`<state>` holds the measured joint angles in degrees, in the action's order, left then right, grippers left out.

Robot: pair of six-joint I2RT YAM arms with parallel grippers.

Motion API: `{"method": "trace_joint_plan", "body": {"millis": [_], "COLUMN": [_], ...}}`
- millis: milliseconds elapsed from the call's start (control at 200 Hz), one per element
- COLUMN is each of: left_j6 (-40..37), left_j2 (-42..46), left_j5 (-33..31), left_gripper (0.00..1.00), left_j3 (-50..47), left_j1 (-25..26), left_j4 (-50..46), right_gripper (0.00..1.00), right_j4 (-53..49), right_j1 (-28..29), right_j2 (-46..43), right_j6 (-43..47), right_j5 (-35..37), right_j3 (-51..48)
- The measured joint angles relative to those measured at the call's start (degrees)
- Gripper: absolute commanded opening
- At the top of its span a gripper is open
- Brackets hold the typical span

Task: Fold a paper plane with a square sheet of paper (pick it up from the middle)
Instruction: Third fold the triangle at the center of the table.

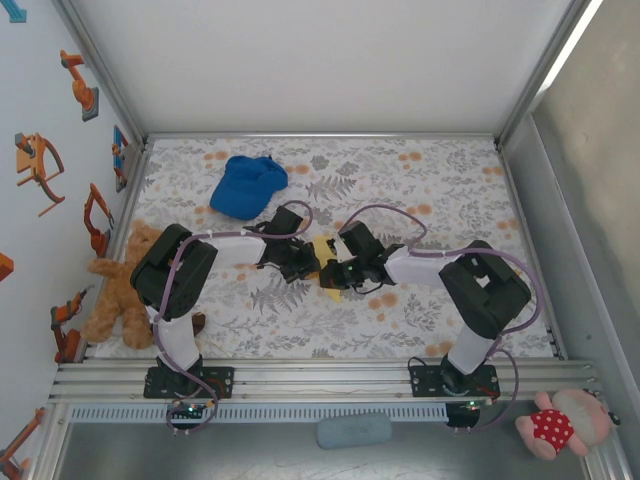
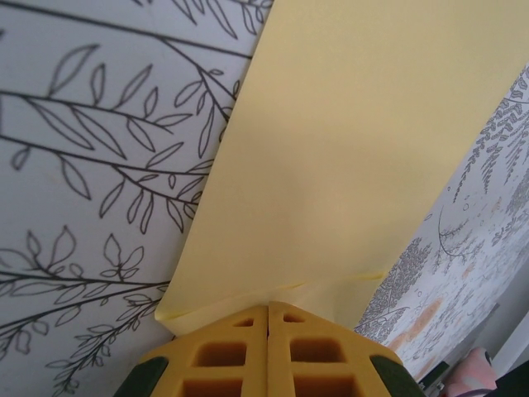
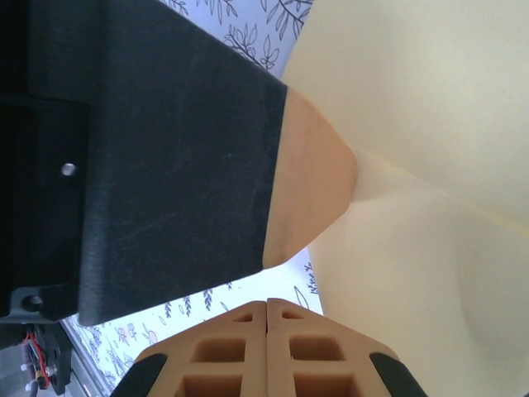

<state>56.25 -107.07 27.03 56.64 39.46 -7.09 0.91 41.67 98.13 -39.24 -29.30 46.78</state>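
The yellow sheet of paper [image 1: 323, 250] lies mid-table between both grippers, which hide most of it. In the left wrist view the paper [image 2: 355, 149] stretches away from the fingertips, with folded layers along its near edge. My left gripper [image 1: 308, 265] [image 2: 269, 308] is closed, its tips pinching that edge and the paper spreading out beyond them. My right gripper [image 1: 338, 272] [image 3: 267, 304] is shut with nothing between its jaws, at the right side of the paper [image 3: 430, 273]. The left gripper's fingertip [image 3: 310, 182] touches the paper at a crease. I cannot tell whether it has the shape of a paper plane.
A blue cap [image 1: 247, 185] lies at the back left of the floral tablecloth [image 1: 450, 190]. A brown teddy bear [image 1: 120, 290] sits at the left edge beside the left arm. A pink plush toy [image 1: 560, 425] lies off the table at the front right.
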Motion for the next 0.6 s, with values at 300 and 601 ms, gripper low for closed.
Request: {"method": "trace_joint_plan", "body": {"millis": [300,601], "left_j6": [-0.02,-0.02], "left_j2": [-0.17,-0.39], "left_j5": [-0.04,-0.07], "left_gripper": [0.04,0.04], "left_j3": [0.39,0.87], "left_j1": [0.04,0.04], "left_j4": [-0.5,-1.27], "right_gripper": [0.02,0.02], "right_j4": [0.24,2.97], "right_j1": [0.0,-0.02], "right_j2": [2.38,2.23], "right_j6": [0.02,0.02], "right_j5": [0.35,0.22], "right_j3": [-0.46,-2.19]}}
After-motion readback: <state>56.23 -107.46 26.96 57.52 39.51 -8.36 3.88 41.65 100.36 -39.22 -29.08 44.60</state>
